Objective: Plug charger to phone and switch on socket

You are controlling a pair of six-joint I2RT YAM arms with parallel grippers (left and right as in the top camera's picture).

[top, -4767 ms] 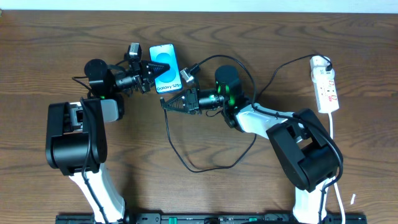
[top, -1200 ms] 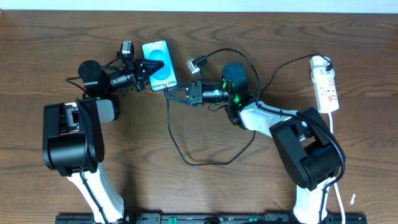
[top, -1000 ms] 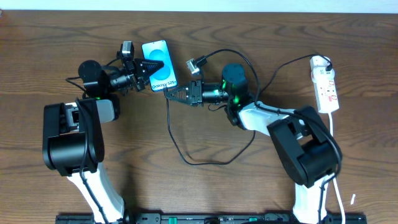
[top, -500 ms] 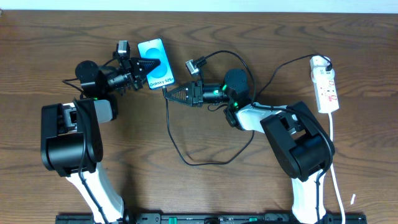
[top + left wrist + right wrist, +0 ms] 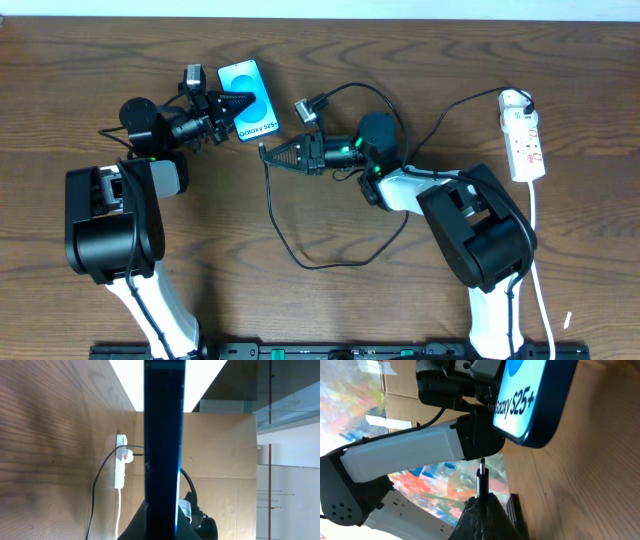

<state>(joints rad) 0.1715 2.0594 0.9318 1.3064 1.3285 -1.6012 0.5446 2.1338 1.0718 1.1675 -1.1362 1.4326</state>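
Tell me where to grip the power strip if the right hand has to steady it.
Pinch the power strip across its two long sides, near the middle, coming straight down from above. It lies flat on the table, long and narrow.

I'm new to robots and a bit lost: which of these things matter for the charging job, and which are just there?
Part of the job:
slim blue-screened smartphone, in the left gripper
thin black charger cable, in the right gripper
long white power strip

Just there:
brown wooden table
tan cardboard box
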